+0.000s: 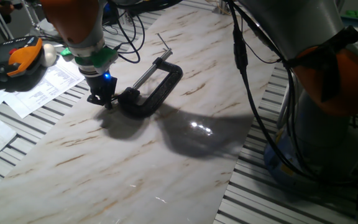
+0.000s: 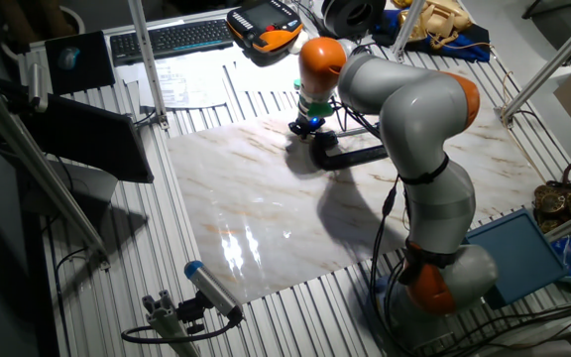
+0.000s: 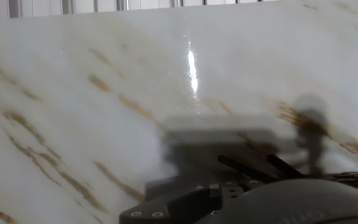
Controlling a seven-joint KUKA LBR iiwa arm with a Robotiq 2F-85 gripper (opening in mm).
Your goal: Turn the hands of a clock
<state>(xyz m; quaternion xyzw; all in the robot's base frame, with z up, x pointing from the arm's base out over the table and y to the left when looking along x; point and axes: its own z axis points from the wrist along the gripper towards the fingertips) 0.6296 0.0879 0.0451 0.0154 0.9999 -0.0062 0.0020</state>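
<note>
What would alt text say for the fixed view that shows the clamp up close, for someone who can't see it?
A robot arm's gripper, a blue light glowing above it, reaches down beside the rounded end of a black C-clamp lying on a marble-patterned table. The clamp's steel screw rod points away; papers lie at left.

Black C-clamp; screw rod thin, steel.

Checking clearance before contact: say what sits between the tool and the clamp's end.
Nothing shows between them. In one fixed view the tool is right beside the clamp's black end; touching or apart, I cannot tell.
</note>
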